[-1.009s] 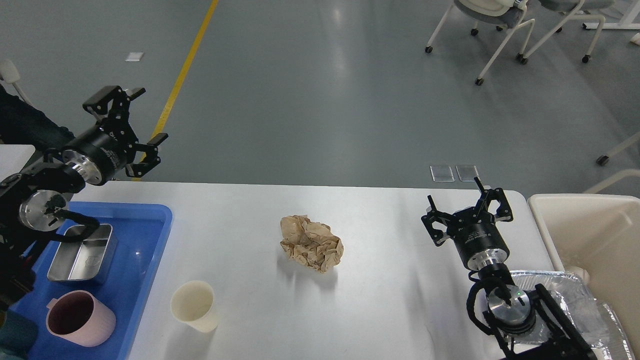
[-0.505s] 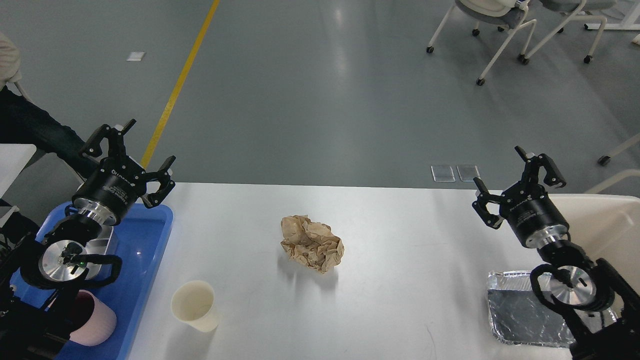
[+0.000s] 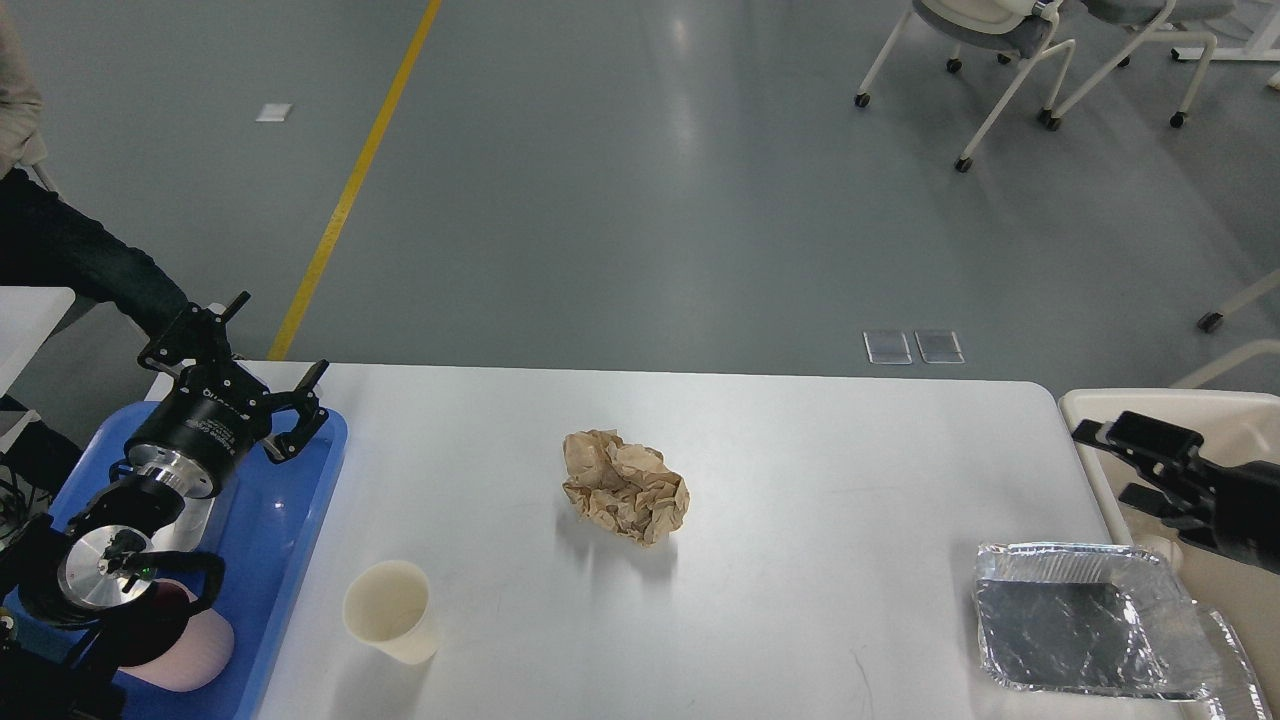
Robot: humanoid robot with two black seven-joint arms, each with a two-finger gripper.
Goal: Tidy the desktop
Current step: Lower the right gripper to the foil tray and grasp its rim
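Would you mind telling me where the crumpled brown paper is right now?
In the head view, the crumpled brown paper lies near the middle of the desktop, right of the paper cup and left of the foil tray.

Black arms with silver joint rings, looped black cables, white lettering on the left end effector (image 3: 232,372)

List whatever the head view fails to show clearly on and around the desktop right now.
- Right pincer: seen side-on at the right edge over the beige bin; open, but just how wide cannot be told.
- Metal box in the blue tray: almost wholly hidden behind the left arm.
- Pink mug: partly covered by the left arm's joint.
- Foil tray: its right corner is cut off by the picture edge.
- Bin's contents: hidden by the right arm.
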